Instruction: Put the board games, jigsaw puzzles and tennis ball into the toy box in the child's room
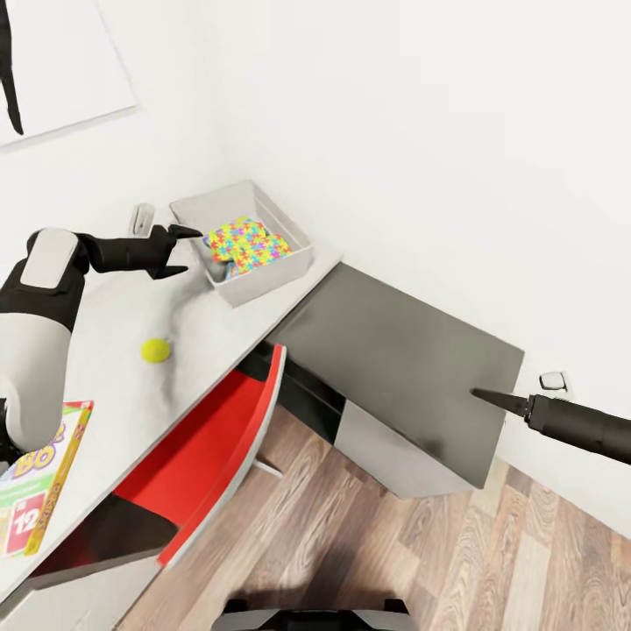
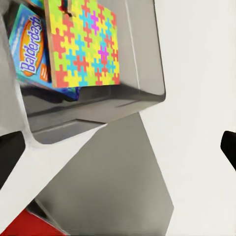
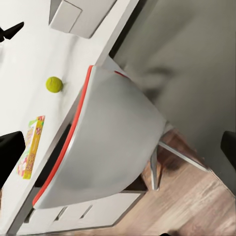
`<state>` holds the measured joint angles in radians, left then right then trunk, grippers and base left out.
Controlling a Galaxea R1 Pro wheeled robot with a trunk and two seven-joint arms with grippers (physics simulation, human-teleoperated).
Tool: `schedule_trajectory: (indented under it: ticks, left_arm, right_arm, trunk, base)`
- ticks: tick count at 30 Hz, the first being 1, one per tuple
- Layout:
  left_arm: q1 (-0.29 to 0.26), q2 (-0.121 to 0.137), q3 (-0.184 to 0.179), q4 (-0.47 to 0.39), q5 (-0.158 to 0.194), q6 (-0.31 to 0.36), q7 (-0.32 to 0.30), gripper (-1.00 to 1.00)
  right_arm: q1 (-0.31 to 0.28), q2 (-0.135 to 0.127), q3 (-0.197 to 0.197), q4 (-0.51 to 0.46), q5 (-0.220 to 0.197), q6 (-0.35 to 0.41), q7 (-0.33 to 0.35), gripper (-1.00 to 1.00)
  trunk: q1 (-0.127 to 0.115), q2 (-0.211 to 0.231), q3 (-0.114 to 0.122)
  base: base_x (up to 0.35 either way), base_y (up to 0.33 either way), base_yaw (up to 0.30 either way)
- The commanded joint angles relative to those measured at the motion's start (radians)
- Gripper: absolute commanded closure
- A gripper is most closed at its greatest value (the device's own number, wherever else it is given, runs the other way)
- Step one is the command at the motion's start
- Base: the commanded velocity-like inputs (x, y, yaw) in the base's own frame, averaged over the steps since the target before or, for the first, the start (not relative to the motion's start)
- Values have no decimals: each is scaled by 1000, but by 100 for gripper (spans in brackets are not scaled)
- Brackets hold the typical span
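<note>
"Balderdash" stands in white letters on an orange oval on the blue game box [image 2: 30,46] in the toy box [image 2: 147,59]. On the yellow-green-red game box [image 1: 35,486] on the table [image 1: 114,307], "BO" and a red card with "12" can be read.

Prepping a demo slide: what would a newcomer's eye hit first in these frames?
Probably the bright jigsaw puzzle lying in the grey toy box at the desk's far end, with the left gripper open right beside the box. Next, the tennis ball alone on the light-grey table, and the red-and-white chair tucked under its edge.
</note>
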<state>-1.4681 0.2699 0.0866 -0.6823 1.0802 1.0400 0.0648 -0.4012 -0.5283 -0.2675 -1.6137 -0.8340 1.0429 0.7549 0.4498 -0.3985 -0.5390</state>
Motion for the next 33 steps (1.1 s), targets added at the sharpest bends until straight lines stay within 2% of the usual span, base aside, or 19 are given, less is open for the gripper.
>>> schedule_trajectory:
  ticks: [1, 6, 15, 17, 18, 20, 23, 25, 26, 28, 29, 32, 33]
  left_arm:
    - [2, 0, 2, -4, 7, 5, 4, -100]
    - [18, 0, 3, -18, 8, 5, -12, -100]
    - [81, 22, 10, -63, 9, 6, -67, -100]
    - [119, 32, 23, -90, 12, 5, -85, -100]
    - [119, 32, 23, -90, 12, 5, -85, -100]
    - [164, 44, 40, -120, 22, 5, -98, -100]
    - [187, 52, 48, -135, 29, 5, -103, -100]
    - [235, 71, 64, -166, 48, 5, -110, -100]
    - [235, 71, 64, -166, 48, 5, -110, -100]
    - [282, 95, 79, -194, 70, 4, -115, -100]
    - [282, 95, 79, -194, 70, 4, -115, -100]
    - [350, 128, 99, -230, 101, 0, -119, -100]
    - [350, 128, 99, -230, 101, 0, -119, -100]
  right_arm:
    - [-1, 0, -1, 0, 4, 4, 6, -100]
    - [-1, 0, 4, 0, 4, 4, 6, -100]
    - [-10, 0, 55, 0, 4, 4, 2, -100]
    - [-14, 0, 80, 0, 4, 4, 0, -100]
    - [-14, 0, 80, 0, 4, 4, 0, -100]
    - [-23, 1, 109, 0, 4, 4, -1, -100]
    - [-32, 1, 123, 0, 4, 4, -2, -100]
    - [-53, 3, 153, 0, 4, 4, -2, -100]
    - [-53, 3, 153, 0, 4, 4, -2, -100]
    - [-72, 6, 181, 1, 4, 4, -6, -100]
    - [-72, 6, 181, 1, 4, 4, -6, -100]
    - [-90, 13, 209, 1, 3, 4, -25, -100]
    - [-90, 13, 209, 1, 3, 4, -25, -100]
  trunk:
    - [0, -2, -1]
    - [0, -2, -1]
    - [0, -2, -1]
    - [0, -2, -1]
    - [0, -2, -1]
    - [0, -2, -1]
    - [0, -2, -1]
    - [0, -2, -1]
    - [0, -2, -1]
    - [0, -2, -1]
    - [0, -2, -1]
    - [0, -2, -1]
    - [0, -2, -1]
  base:
    - [-101, 19, 220]
    - [-70, 13, 243]
    - [-24, 5, 279]
    - [-10, 2, 291]
    - [-9, 2, 292]
    - [-6, 1, 294]
    - [-5, 1, 295]
    - [-3, 1, 296]
    - [-3, 1, 297]
    - [-2, 0, 297]
    - [-2, 0, 297]
    - [-1, 0, 298]
    - [-1, 0, 298]
